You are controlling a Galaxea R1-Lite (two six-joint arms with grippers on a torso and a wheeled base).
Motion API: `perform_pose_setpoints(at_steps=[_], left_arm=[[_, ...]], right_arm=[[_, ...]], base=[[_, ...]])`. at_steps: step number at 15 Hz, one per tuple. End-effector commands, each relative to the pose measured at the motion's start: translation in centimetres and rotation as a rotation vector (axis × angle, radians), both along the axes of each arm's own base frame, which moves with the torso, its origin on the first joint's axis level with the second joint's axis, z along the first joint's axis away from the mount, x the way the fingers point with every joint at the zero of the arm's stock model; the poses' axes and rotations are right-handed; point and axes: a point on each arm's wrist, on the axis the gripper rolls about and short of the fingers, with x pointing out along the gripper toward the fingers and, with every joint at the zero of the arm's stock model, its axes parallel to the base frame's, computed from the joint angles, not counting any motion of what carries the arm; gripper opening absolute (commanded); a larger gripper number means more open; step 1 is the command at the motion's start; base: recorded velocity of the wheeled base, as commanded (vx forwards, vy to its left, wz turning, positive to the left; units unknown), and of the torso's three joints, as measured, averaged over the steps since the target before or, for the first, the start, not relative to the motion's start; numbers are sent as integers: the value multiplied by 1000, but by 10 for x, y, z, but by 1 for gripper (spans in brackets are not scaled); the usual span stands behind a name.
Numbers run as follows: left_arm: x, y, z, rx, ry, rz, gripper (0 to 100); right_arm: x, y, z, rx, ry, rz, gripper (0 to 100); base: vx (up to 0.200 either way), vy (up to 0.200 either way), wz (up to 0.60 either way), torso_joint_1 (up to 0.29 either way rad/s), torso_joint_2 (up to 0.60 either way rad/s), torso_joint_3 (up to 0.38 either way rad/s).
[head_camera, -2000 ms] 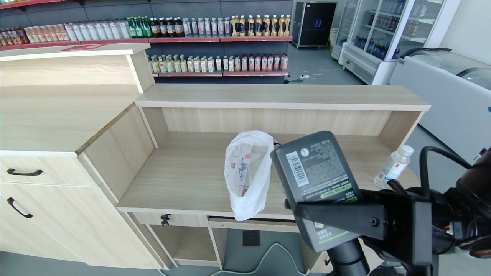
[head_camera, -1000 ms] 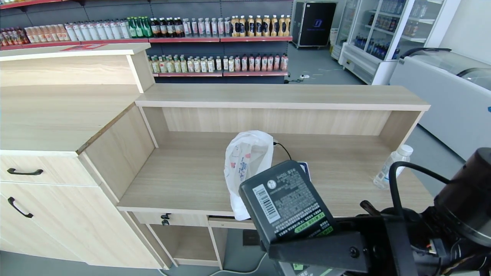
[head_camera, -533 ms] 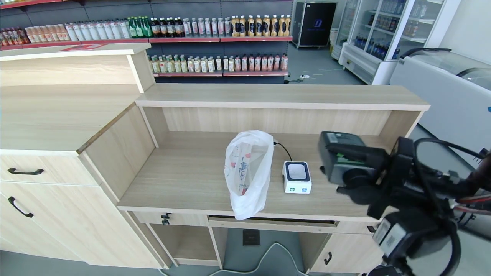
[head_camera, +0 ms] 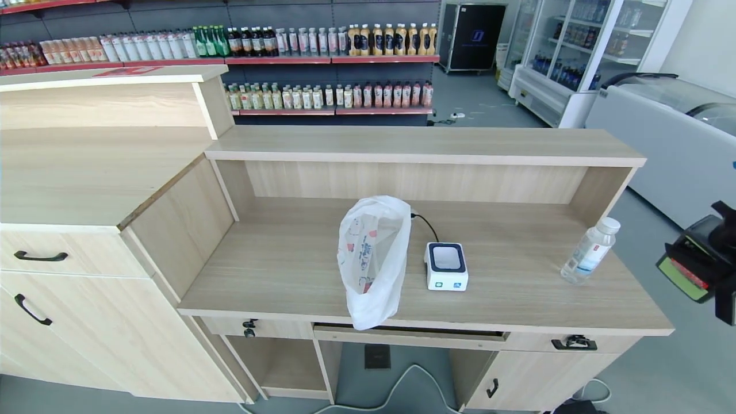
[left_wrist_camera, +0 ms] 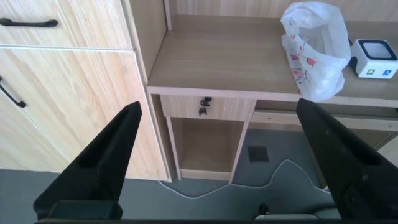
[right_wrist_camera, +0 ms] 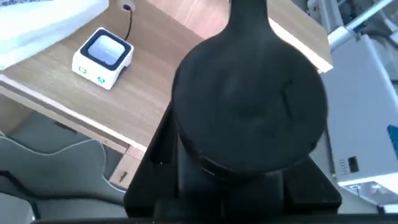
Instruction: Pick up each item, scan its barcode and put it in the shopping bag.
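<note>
**Counter point(head_camera: 276, 270):** light wood, with a raised ledge behind the work surface.

**Shopping bag point(head_camera: 374, 259):** white plastic with printed patches. It stands upright near the front edge of the counter with its mouth open to the top.

**Scanner point(head_camera: 446, 265):** small white block with a dark window facing up. It sits just beside the bag on the robot's right, apart from it. A black cable point(head_camera: 424, 221) runs from behind it toward the bag.

**Water bottle point(head_camera: 591, 250):** clear with a white cap, standing near the right end of the counter, well apart from the scanner.

**Dark box point(head_camera: 684, 264):** black, with a green and red edge. It is held in the air off the counter's right end, beyond the bottle.

**Right gripper point(head_camera: 720, 264):** clamped on the dark box at the edge of the head view (the contact itself is partly cut off).

**Left gripper point(left_wrist_camera: 217, 109):** fingers spread wide with nothing between them. It is held high in front of the counter's drawers, with the bag and scanner farther off.
</note>
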Motion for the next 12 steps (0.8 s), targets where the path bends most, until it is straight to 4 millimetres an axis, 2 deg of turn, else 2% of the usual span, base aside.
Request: perform_pose_setpoints(at_steps=[1, 2, 4, 5, 6, 7, 9, 11, 12], left_arm=[[0, 0, 0, -1, 0, 1, 100], [0, 0, 0, -1, 0, 1, 100], [0, 0, 0, 1, 0, 1, 100], [0, 0, 0, 1, 0, 1, 100], [0, 0, 0, 1, 0, 1, 100], [0, 0, 0, 1, 0, 1, 100], [0, 0, 0, 1, 0, 1, 100], [0, 0, 0, -1, 0, 1, 100], [0, 0, 0, 1, 0, 1, 100]], right_arm=[[29, -6, -7, 142, 64, -71, 0], [48, -9, -6, 228, 69, -79, 0], [92, -19, -12, 446, 133, -114, 0], [112, -33, -24, 544, 185, -137, 0], [122, -37, -29, 596, 214, -107, 0], [151, -46, -42, 683, 291, -51, 0], [196, -54, -54, 769, 359, -69, 0], [223, -57, -56, 848, 400, -6, 0], [230, -59, -60, 852, 428, -2, 0]], base=[[0, 0, 600, -7, 2, 7], [0, 0, 600, -2, -7, -2], [0, 0, 0, 0, 0, 0], [0, 0, 0, 0, 0, 0], [0, 0, 0, 0, 0, 0], [0, 0, 0, 0, 0, 0], [0, 0, 0, 0, 0, 0], [0, 0, 0, 0, 0, 0], [0, 0, 0, 0, 0, 0]])
